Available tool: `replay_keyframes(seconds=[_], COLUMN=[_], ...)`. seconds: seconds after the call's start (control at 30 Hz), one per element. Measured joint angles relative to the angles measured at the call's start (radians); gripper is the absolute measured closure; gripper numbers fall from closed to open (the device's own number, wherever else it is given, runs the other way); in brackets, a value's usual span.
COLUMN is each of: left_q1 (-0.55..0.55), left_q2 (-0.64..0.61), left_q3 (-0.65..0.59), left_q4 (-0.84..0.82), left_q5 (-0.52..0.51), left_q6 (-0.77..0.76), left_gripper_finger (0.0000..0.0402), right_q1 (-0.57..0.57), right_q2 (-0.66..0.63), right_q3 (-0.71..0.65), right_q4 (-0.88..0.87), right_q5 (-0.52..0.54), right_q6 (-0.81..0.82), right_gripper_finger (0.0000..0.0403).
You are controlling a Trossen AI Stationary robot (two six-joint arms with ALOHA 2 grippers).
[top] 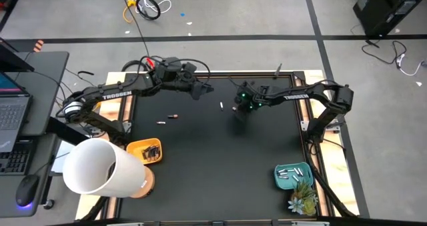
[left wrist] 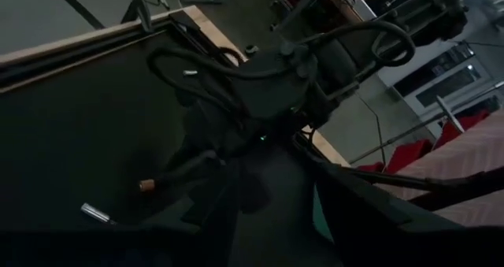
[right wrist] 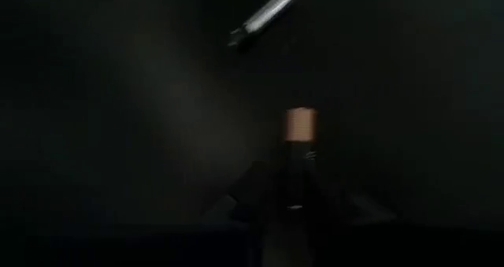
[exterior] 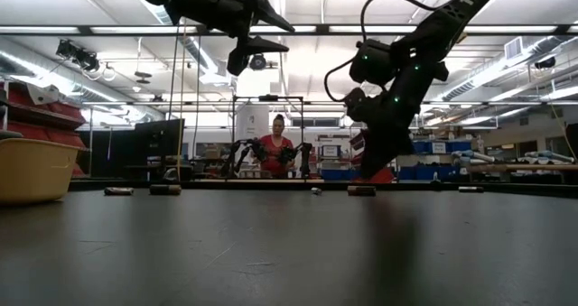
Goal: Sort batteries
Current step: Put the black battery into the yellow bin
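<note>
My right gripper (top: 239,113) hangs over the black mat (top: 200,159), right of centre, pointing steeply down, and is opening over a dark battery (right wrist: 298,168) with a copper end. A silver battery (right wrist: 264,16) lies on the mat just beyond it (top: 221,105). Two more batteries lie left of centre, one dark (top: 173,116) and one white (top: 161,123). My left gripper (top: 202,90) is raised over the far middle of the mat, open and empty (exterior: 271,33). The dark battery lies on the mat under my right gripper's two fingers, which slant down from the table's right. Its copper end (right wrist: 300,125) shows past their tips (left wrist: 146,185).
An orange tray (top: 137,148) with dark batteries stands at the near left, beside a large white cylinder (top: 100,167). A teal tray (top: 280,179) with white batteries and a small plant (top: 302,201) stand at the near right. A person (exterior: 277,148) is in the room behind.
</note>
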Motion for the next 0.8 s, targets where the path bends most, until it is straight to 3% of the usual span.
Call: replay_keyframes(seconds=[0.17,0.3,0.63,0.8], left_q1=[0.0,0.0,-0.008,-0.008], left_q2=[0.0,0.0,0.0,0.0], left_q3=[0.0,0.0,0.0,0.0], left_q4=[0.0,0.0,-0.002,-0.001], left_q5=[0.0,0.002,0.011,0.015], left_q6=[-0.027,-0.027,-0.028,-0.028], left_gripper_finger=[0.0216,0.0216,0.0216,0.0216], right_q1=[-0.009,-0.011,0.01,0.012], right_q2=[0.007,0.042,0.128,0.13], right_q3=[0.001,-0.001,0.005,0.005], right_q4=[0.009,0.024,0.039,0.02], right_q5=[0.053,0.041,0.028,0.042], right_q6=[-0.032,-0.075,-0.072,-0.072], right_gripper_finger=[0.0271,0.0264,0.0304,0.0379])
